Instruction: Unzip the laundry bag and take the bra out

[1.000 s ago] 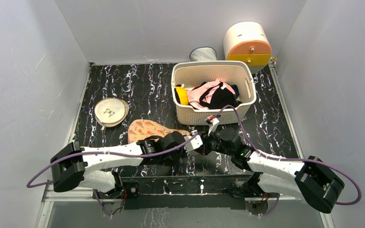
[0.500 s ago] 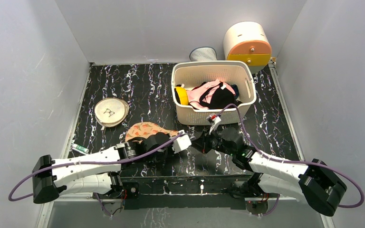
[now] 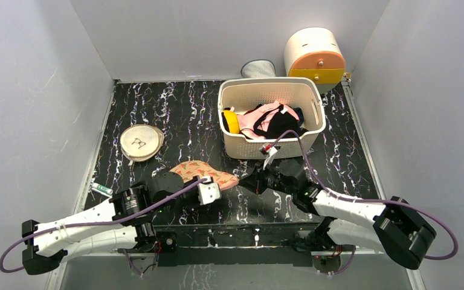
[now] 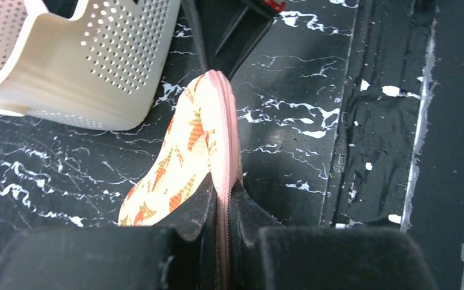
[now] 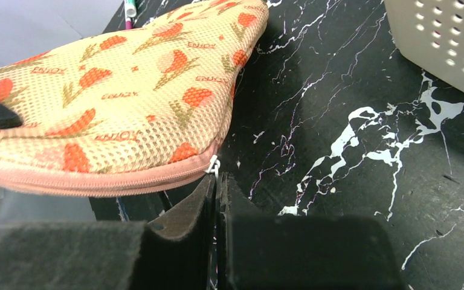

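The laundry bag (image 3: pixel 202 171) is a peach-pink pouch with orange-red and green motifs, near the table's front edge. My left gripper (image 3: pixel 212 182) is shut on its pink zipper edge (image 4: pixel 222 181), with the bag (image 4: pixel 184 151) running on ahead of the fingers. My right gripper (image 3: pixel 243 183) is at the bag's right tip, shut on the small silver zipper pull (image 5: pixel 214 165). In the right wrist view the bag (image 5: pixel 115 90) is raised a little off the table and its zipper (image 5: pixel 96 180) looks closed. The bra is hidden.
A white perforated basket (image 3: pixel 235 148) behind the grippers holds pink and black garments and a small yellow round object (image 3: pixel 231 121). A cream disc (image 3: pixel 140 142) lies at the left, a green pen (image 3: pixel 101 188) near the left edge. A cream-and-orange box (image 3: pixel 314 55) stands at the back right.
My left arm has drawn back to the left, uncovering more of the bag. The bag has shifted slightly right. My right gripper has stayed at the bag's tip.
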Robot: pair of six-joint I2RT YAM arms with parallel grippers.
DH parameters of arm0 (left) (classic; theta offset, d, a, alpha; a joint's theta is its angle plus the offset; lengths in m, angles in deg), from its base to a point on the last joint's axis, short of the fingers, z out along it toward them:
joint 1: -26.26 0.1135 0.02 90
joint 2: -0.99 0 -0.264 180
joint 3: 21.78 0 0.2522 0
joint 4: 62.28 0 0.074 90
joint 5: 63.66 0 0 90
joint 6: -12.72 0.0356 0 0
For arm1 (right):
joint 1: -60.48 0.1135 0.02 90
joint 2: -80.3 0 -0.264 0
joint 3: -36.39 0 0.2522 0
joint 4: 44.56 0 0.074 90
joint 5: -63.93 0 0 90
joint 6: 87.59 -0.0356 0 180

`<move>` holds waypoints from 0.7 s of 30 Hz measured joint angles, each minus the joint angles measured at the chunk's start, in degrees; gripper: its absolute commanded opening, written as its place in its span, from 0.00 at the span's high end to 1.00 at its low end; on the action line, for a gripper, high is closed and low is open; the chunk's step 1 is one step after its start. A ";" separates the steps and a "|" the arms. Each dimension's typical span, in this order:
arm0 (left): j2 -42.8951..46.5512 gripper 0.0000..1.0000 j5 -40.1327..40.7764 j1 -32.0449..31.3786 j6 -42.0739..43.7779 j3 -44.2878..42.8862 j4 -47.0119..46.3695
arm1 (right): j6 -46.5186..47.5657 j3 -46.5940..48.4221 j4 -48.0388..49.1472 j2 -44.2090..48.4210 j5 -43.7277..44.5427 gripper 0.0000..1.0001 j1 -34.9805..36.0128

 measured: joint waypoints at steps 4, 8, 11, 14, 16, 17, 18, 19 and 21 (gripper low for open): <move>-1.20 1.00 -3.45 0.11 1.03 -0.13 -0.04 | 1.09 1.79 -0.17 -3.17 -1.33 1.00 -0.15; -2.23 1.00 -5.29 0.13 1.70 -0.55 -0.22 | 1.29 2.49 -0.09 -4.96 -0.87 1.00 -0.35; -2.29 1.00 -5.29 0.22 2.08 -0.68 -0.28 | 1.07 2.97 0.33 -6.16 -0.26 1.00 -0.33; -2.62 1.00 -3.26 0.26 1.62 -0.76 -0.35 | 1.01 3.50 0.11 -6.45 0.68 0.95 -0.33; -3.96 1.00 -1.66 0.26 1.20 -1.33 -0.42 | 1.05 3.76 -0.39 -6.05 2.29 0.87 -0.35; -5.46 1.00 -0.68 0.26 0.81 -1.79 -0.68 | 1.09 3.76 -1.18 -5.46 3.34 0.82 -0.35; -7.02 0.99 0.15 0.26 0.37 -1.92 -1.40 | 1.14 3.74 -2.19 -4.66 4.57 0.78 -0.39; -8.26 0.95 0.76 0.26 0.02 -1.92 -1.84 | 1.27 3.69 -3.30 -3.65 5.81 0.74 -0.42; -11.30 0.90 2.47 0.26 -0.92 -1.16 -3.63 | 1.70 3.67 -5.81 -1.27 7.93 0.68 -0.46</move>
